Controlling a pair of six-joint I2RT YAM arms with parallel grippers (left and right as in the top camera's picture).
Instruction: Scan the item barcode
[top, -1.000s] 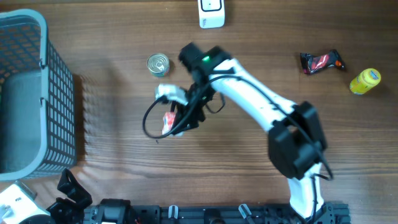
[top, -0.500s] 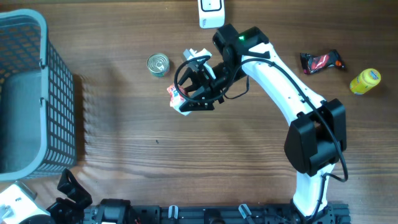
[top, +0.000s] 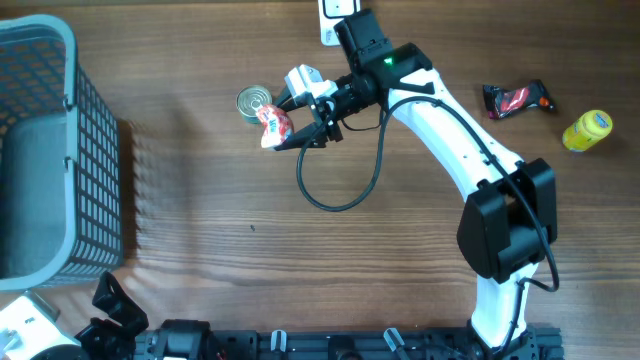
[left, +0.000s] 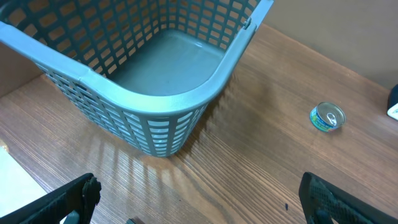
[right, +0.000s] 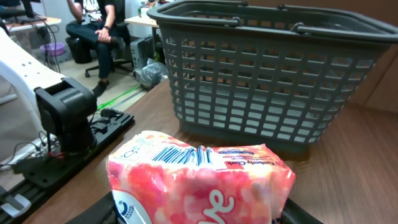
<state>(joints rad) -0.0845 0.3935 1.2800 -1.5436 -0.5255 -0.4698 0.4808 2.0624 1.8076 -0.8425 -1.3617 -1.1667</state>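
Note:
The item is a pink and white tissue pack (top: 272, 125) with my right gripper (top: 288, 127) shut on it, held above the table beside a tin can (top: 254, 103). In the right wrist view the pack (right: 199, 183) fills the bottom of the frame, its blue barcode (right: 180, 154) on the top face; the dark fingers (right: 297, 214) show only at its sides. A white scanner (top: 338, 12) stands at the back edge, partly behind the right arm. My left gripper (left: 202, 211) is open over bare wood at the front left.
A grey plastic basket (top: 50, 150) takes up the left side and looms close in the left wrist view (left: 168, 99). A red snack packet (top: 517, 98) and a yellow bottle (top: 587, 130) lie at the back right. The can (left: 327, 116) shows right of the basket.
My right arm has carried the tissue pack from mid-table toward the back, ending next to the can and near the scanner. The left arm has not moved.

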